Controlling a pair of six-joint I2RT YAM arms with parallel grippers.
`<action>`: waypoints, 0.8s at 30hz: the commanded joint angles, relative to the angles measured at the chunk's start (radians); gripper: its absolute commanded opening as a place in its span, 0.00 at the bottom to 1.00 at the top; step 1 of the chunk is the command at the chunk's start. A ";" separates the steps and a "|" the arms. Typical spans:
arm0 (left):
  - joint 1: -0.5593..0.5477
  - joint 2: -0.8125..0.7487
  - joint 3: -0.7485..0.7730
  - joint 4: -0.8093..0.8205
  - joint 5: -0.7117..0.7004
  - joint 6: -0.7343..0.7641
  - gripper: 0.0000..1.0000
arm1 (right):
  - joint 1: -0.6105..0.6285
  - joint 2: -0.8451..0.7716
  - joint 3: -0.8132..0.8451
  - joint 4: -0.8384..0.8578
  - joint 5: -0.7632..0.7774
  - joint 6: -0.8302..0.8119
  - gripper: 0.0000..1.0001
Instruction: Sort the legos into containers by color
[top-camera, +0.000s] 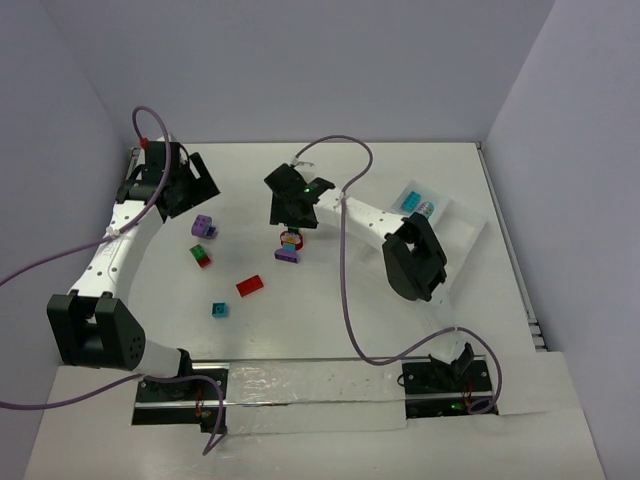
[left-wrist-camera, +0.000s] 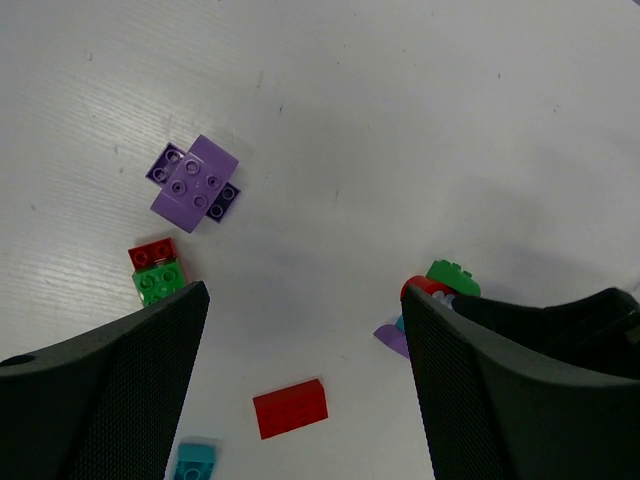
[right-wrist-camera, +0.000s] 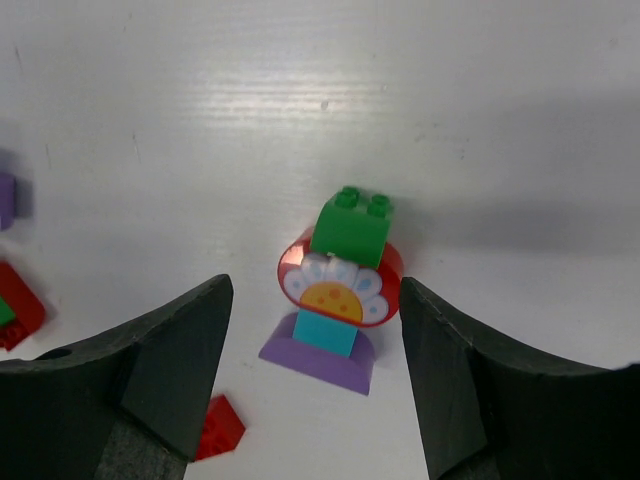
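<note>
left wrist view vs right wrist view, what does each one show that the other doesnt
Only the left wrist view shows the loose teal brick and the purple bricks whole. Only the right wrist view shows the flower face on the stacked piece. Both show that stacked piece, though the left wrist view catches just its edge. Both also show the loose red brick and the red and green pair, which is cut off at the right wrist view's left edge, where a sliver of purple also shows.
</note>
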 joint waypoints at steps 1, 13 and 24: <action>0.006 -0.004 0.027 -0.018 0.005 0.026 0.86 | -0.013 0.065 0.102 -0.104 0.062 0.031 0.75; 0.006 -0.004 0.025 -0.029 -0.005 0.033 0.86 | -0.015 0.114 0.097 -0.075 0.006 0.015 0.59; 0.006 0.005 0.022 -0.032 0.008 0.031 0.86 | -0.015 0.140 0.112 -0.064 0.010 0.024 0.56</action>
